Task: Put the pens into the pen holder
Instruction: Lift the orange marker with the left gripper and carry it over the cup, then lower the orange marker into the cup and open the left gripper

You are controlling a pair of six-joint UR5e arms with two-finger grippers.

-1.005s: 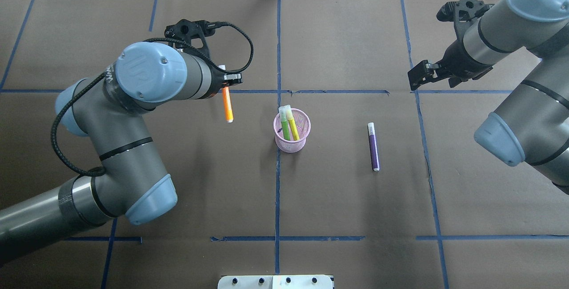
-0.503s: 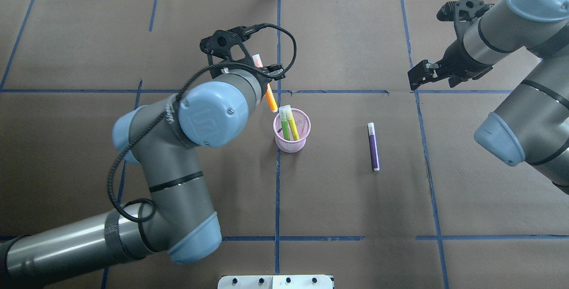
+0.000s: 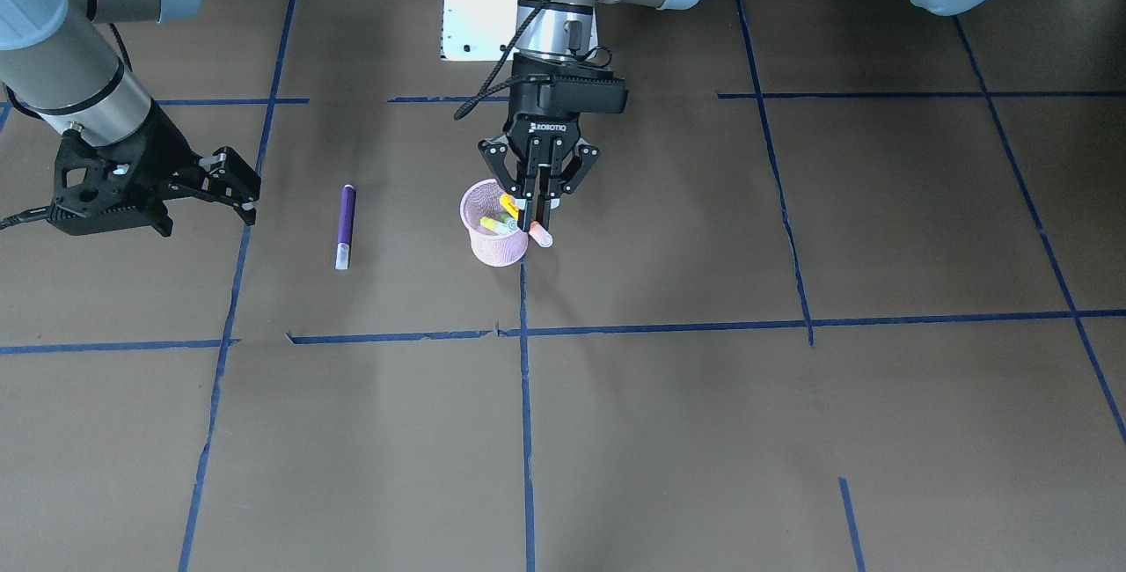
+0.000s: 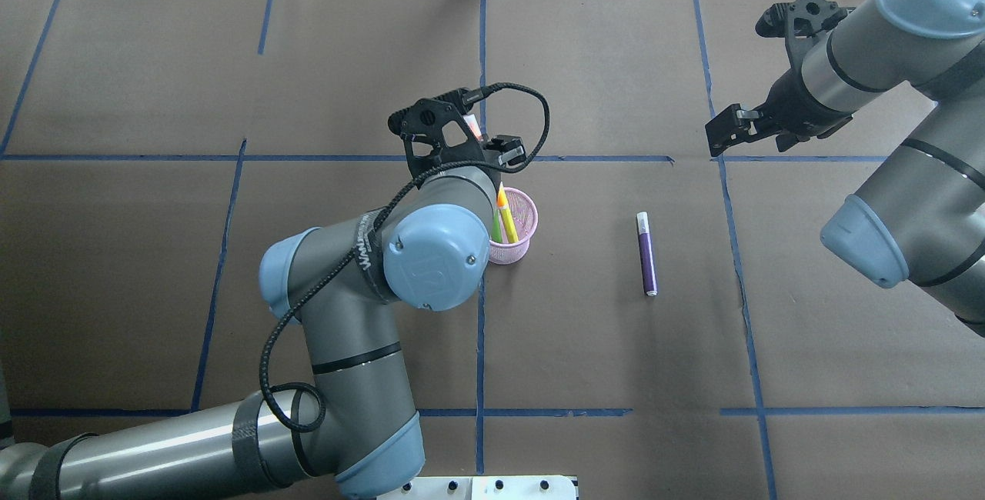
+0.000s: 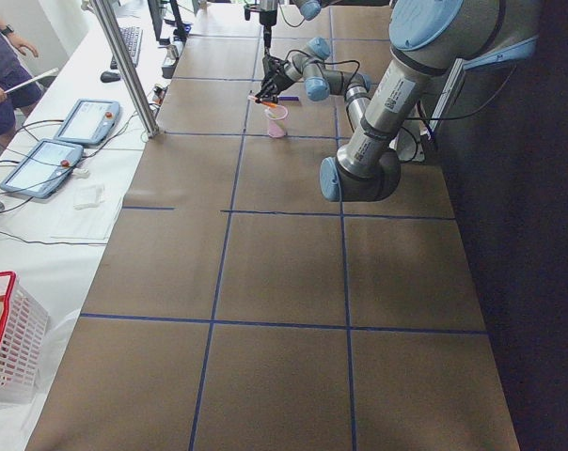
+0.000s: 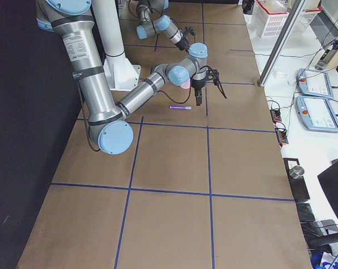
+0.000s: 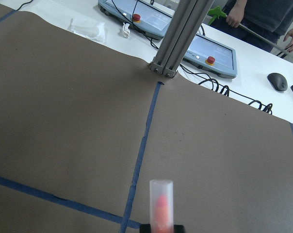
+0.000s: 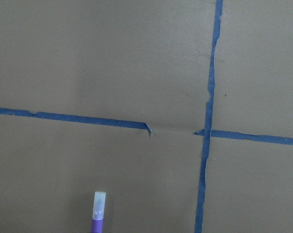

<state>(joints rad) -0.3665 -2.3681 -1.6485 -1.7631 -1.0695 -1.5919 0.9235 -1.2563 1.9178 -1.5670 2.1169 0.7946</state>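
End effector (image 3: 535, 220) (left) tight on pen (image 3: 542, 238)

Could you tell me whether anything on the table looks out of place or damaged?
The purple pen lies flat on the table, apart from the pen holder. The blue tape line is torn, with a gap beside its crossing. The orange pen in the left gripper is tilted over the holder's rim.

The left arm (image 4: 346, 346) and right arm (image 4: 908, 177) are grey metal tubes with pale blue round joint caps, small screws and black seam rings; a black braided cable (image 4: 263, 365) loops along the left; its black left gripper (image 3: 533, 218) reads ROBOTIQ.
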